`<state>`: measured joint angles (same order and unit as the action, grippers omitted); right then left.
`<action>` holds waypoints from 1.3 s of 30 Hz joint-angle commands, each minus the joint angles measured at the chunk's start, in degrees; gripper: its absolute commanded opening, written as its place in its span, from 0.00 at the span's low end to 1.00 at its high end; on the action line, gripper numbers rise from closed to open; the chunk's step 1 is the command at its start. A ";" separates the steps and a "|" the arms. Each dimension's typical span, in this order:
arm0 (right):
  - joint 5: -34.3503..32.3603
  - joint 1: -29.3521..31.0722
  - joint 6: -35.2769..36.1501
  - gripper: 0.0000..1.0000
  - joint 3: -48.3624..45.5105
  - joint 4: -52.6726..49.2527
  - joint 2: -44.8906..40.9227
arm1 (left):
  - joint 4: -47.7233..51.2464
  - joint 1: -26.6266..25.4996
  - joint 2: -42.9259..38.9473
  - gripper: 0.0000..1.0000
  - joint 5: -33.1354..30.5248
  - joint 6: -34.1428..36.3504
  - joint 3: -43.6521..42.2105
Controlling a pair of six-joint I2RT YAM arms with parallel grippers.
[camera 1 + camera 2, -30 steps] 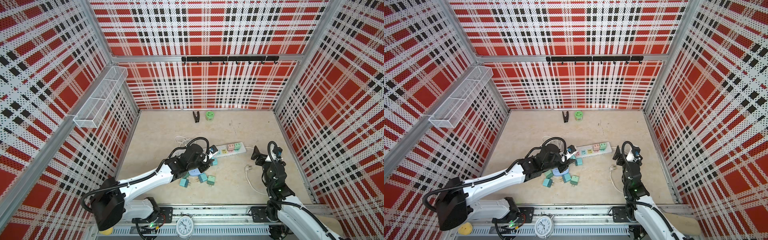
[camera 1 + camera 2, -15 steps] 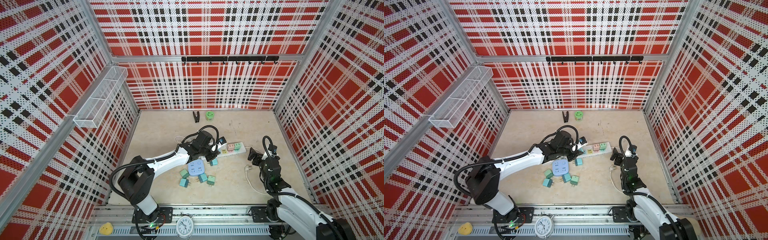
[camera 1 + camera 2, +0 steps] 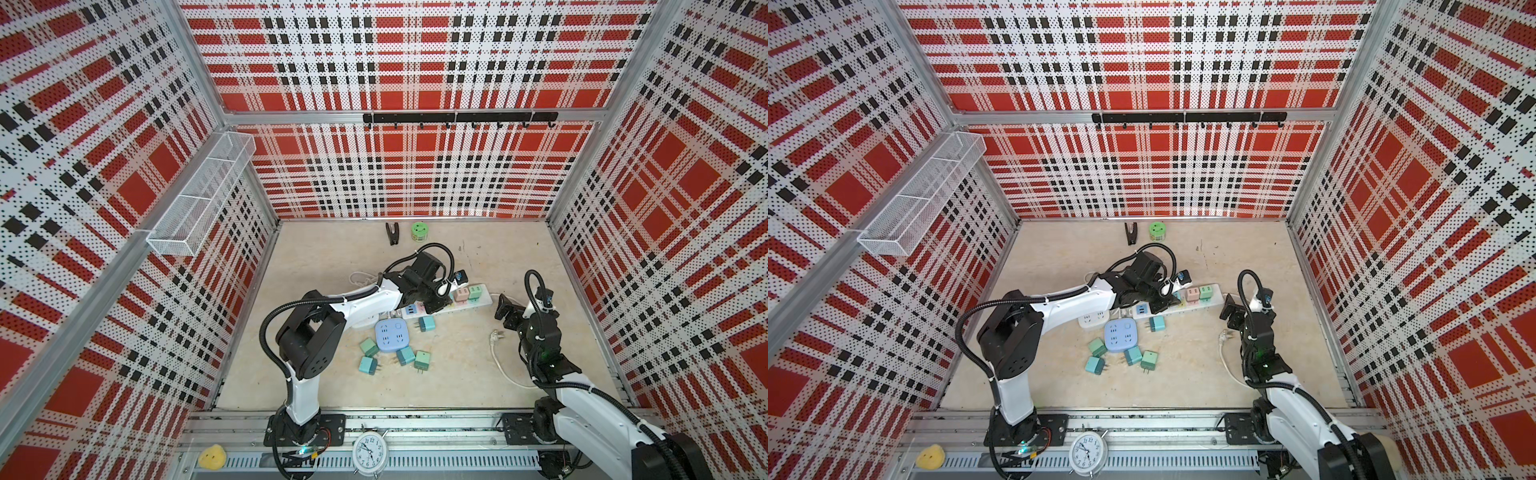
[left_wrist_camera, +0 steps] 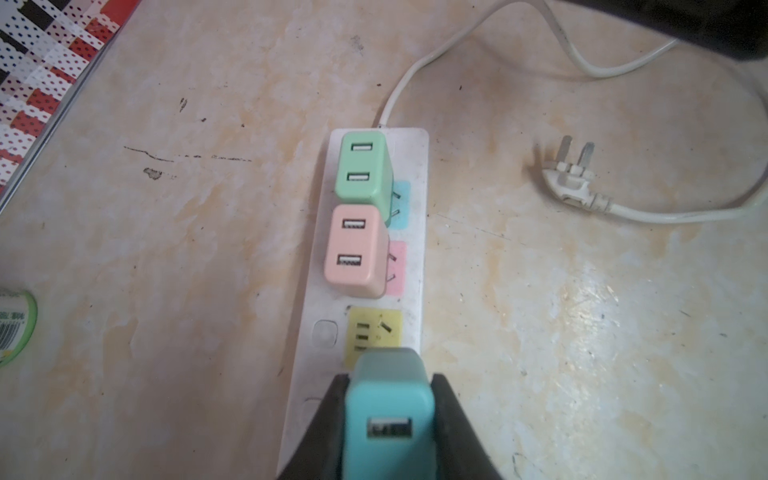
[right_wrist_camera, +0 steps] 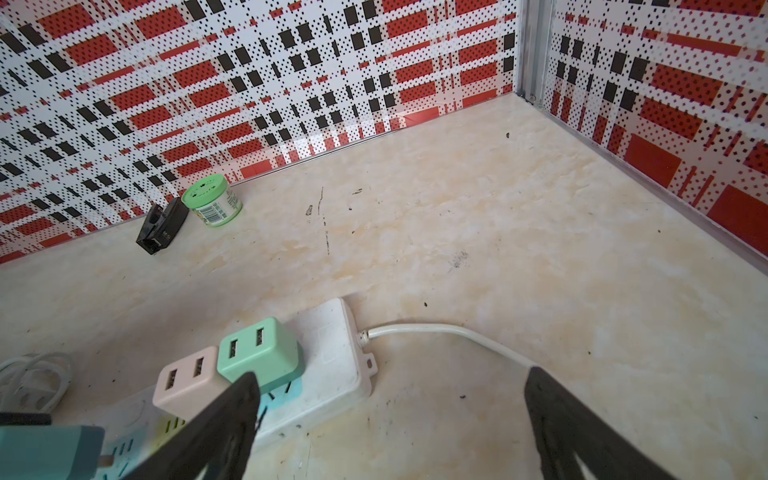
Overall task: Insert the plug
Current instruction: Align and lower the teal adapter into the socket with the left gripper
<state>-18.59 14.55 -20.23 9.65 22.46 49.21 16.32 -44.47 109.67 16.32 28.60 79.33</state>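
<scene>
Left arm (image 3: pixel 357 301) reaches from bottom center up to mid-frame in both top views, elbow bent, wrist low over the white power strip (image 4: pixel 417 232). Right arm (image 3: pixel 582 392) is folded up at lower right, right gripper (image 5: pixel 391 372) spread wide and empty. Left gripper (image 4: pixel 388 380) is clamped on the teal plug (image 4: pixel 388 407), right at the yellow socket (image 4: pixel 374 328).

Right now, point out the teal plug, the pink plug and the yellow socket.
teal plug (image 4: pixel 388 399): left wrist view, its USB face.
pink plug (image 4: pixel 353 243): left wrist view, between its ports.
yellow socket (image 4: pixel 374 331): left wrist view, its centre.
</scene>
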 commanded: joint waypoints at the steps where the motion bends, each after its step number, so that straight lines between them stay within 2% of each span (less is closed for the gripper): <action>1: 0.04 -0.16 -0.58 1.00 1.16 1.54 -0.19 | 2.42 0.86 2.07 0.00 1.87 1.42 3.25; 14: 0.33 -0.14 -0.51 1.00 1.21 1.35 -0.21 | 5.64 1.93 8.84 0.00 5.68 1.92 9.57; 39: 0.58 -0.14 -0.56 1.00 1.69 1.22 0.76 | 10.53 1.69 14.42 0.00 5.00 3.56 14.68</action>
<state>-18.35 14.55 -20.23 9.69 22.41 49.56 24.03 -42.57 122.04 21.06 31.18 92.44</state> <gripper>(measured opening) 0.998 0.302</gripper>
